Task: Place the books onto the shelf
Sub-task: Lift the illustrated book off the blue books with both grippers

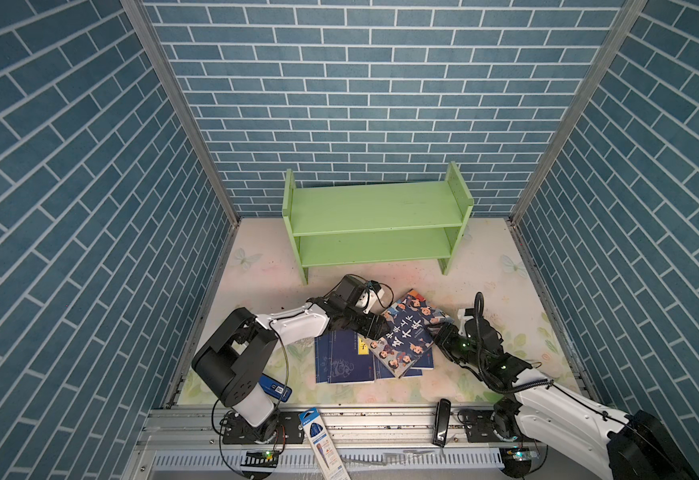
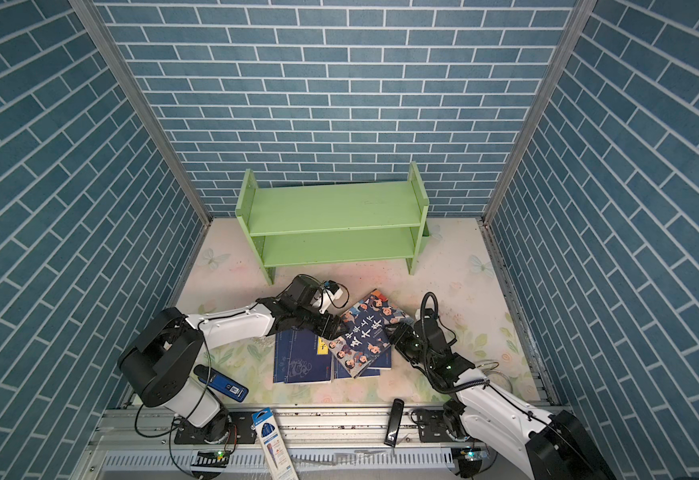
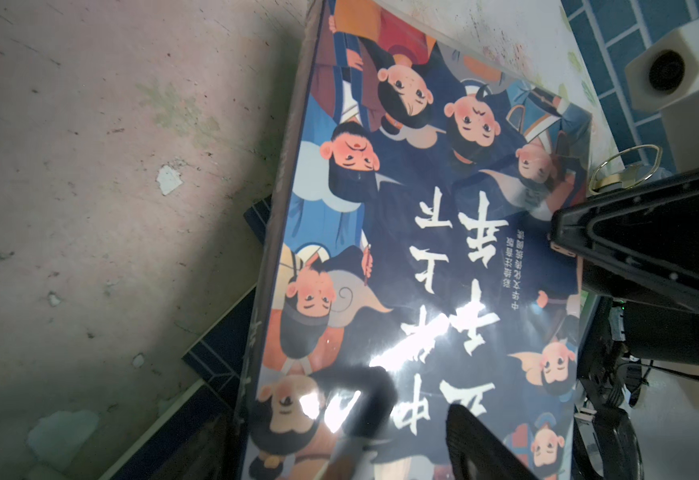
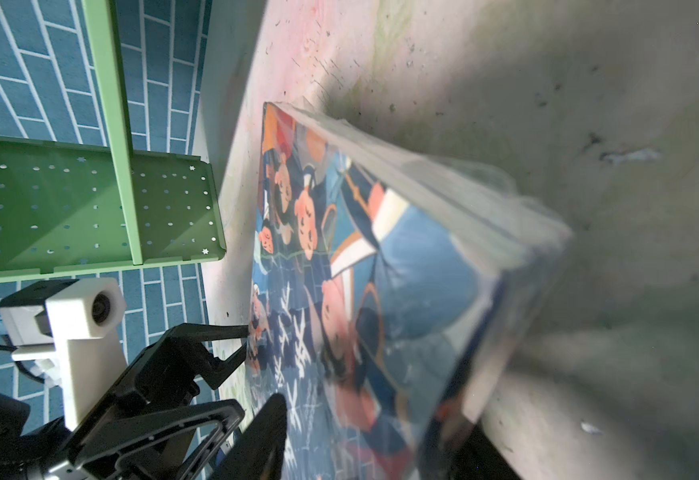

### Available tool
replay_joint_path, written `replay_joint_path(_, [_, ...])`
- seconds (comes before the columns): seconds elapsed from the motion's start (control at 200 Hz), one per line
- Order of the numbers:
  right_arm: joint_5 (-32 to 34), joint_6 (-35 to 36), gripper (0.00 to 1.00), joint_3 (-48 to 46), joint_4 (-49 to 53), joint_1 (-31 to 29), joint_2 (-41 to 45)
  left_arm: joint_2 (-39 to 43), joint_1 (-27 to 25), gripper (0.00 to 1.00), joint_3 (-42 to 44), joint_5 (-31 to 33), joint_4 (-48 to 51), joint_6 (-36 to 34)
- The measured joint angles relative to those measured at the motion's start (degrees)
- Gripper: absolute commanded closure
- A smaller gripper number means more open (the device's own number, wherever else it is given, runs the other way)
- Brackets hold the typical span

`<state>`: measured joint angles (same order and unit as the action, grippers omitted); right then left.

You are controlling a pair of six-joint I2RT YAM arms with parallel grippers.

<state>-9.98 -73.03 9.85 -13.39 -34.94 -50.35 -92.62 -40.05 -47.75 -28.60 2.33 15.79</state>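
The light green shelf (image 1: 376, 216) (image 2: 331, 216) (image 4: 90, 208) stands at the back wall with both tiers bare. The cartoon-face book (image 1: 408, 336) (image 2: 366, 336) (image 3: 422, 249) (image 4: 360, 291) lies tilted across flat navy books (image 1: 341, 361) (image 2: 300, 361) (image 3: 223, 353). My left gripper (image 1: 376, 326) (image 2: 335, 326) (image 3: 339, 449) (image 4: 241, 343) is open, its fingers straddling the book's spine edge. My right gripper (image 1: 439, 332) (image 2: 393, 332) (image 4: 372, 432) is closing on the opposite page edge, one finger on the cover and one beneath. That edge sits raised off the table.
A small blue handheld device (image 1: 275, 388) lies under the left arm's base. A pen package (image 1: 324, 444) and a black bar (image 1: 441, 422) rest on the front metal rail. Blue brick walls close in three sides.
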Motion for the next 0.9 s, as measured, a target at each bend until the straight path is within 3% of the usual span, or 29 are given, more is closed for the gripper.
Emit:
replay_joint_path(0.505, [-3.2, 1.4, 0.44, 0.1, -7.8, 0.1, -6.1, -2.2, 0.0, 0.19, -1.3, -1.8, -3.1, 1.4])
replay_joint_path(0.9, [-4.0, 2.0, 0.56, 0.8, -11.9, 0.1, -8.1, -3.7, 0.0, 0.19, -1.7, -2.9, -5.3, 3.3])
